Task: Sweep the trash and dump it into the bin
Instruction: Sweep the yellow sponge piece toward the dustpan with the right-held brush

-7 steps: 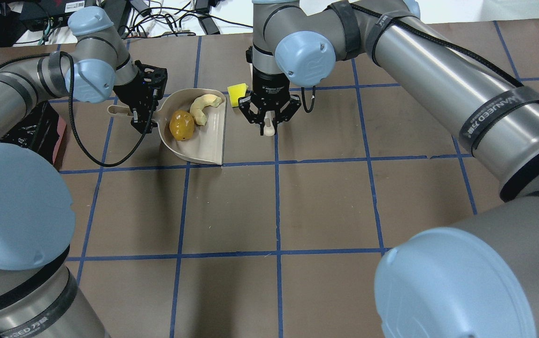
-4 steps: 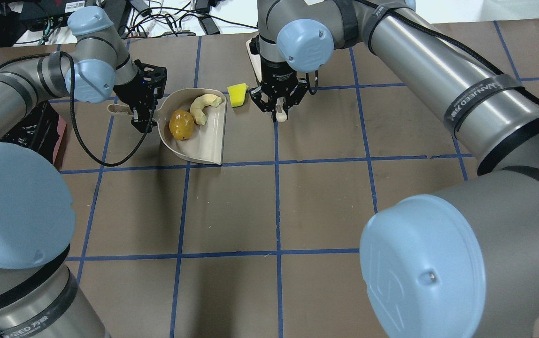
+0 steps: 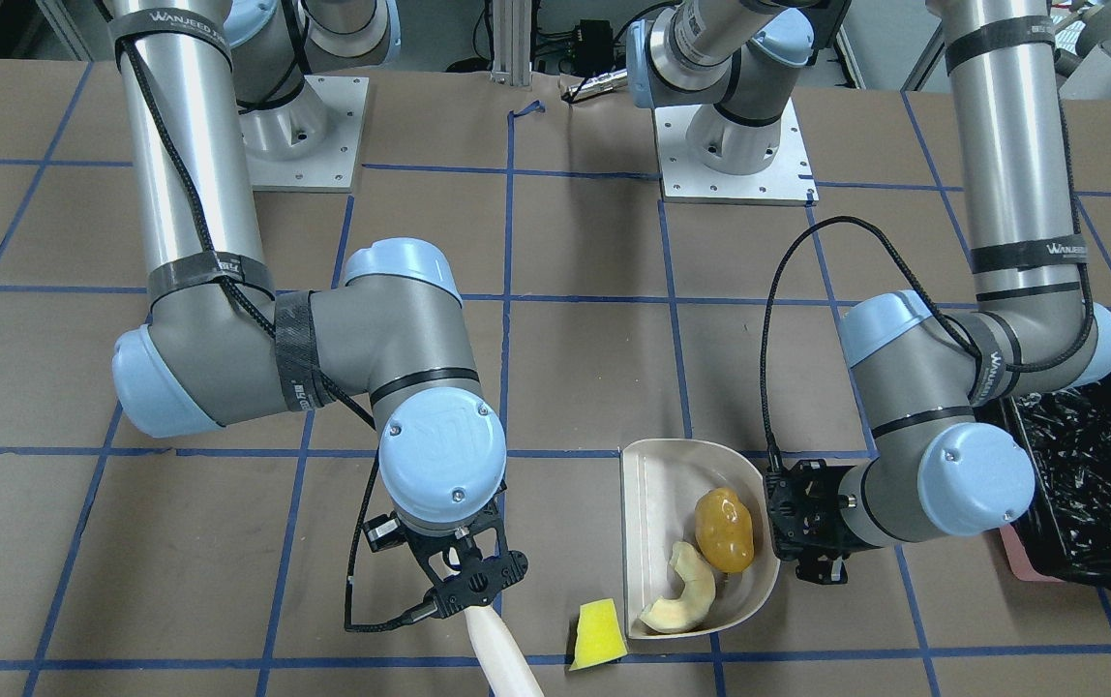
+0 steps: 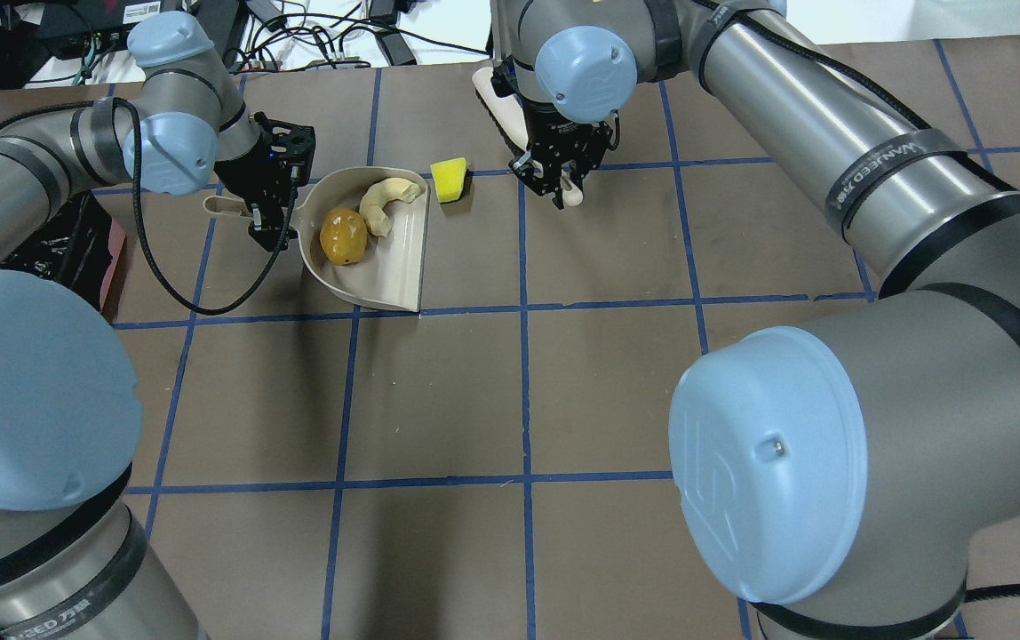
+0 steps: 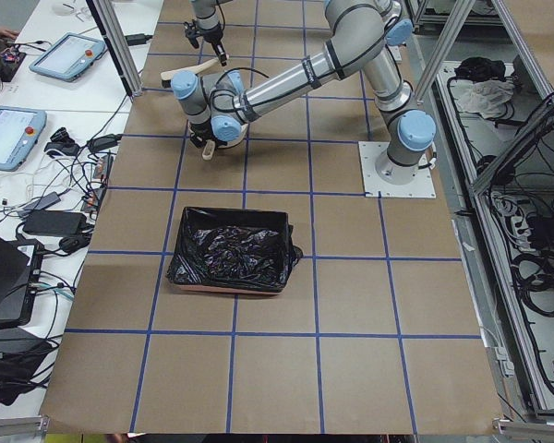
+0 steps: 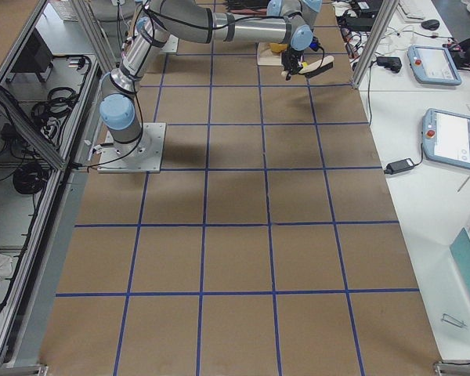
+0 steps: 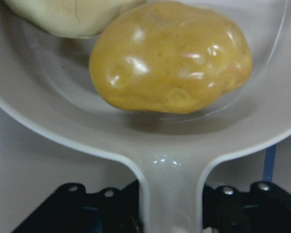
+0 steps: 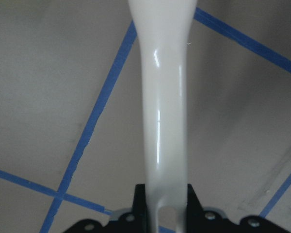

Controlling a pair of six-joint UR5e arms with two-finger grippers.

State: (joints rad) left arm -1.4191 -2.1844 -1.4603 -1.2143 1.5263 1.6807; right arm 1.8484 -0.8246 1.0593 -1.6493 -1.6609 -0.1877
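A beige dustpan (image 4: 390,276) lies on the table with the amber lump (image 4: 341,236) and the pale crescent piece (image 4: 383,203) inside it. My left gripper (image 4: 265,213) is shut on the dustpan's handle (image 7: 169,194). The yellow wedge (image 4: 450,180) lies on the table just beyond the pan's open edge. My right gripper (image 4: 561,188) is shut on a cream brush handle (image 8: 162,97) to the right of the wedge and apart from it. The black-lined bin (image 3: 1107,484) stands behind my left arm. The front view shows the wedge (image 3: 599,634), lump (image 3: 723,530) and crescent (image 3: 681,600).
Brown table with a blue tape grid. The bin (image 5: 231,249) sits on the left side, a pink edge at its base. Cables and devices lie past the far table edge (image 4: 314,36). The two arm bases stand at the robot's side.
My right gripper has moved farther away and to the right with the brush, turning as it went. The wedge, the dustpan and my left arm have not moved.
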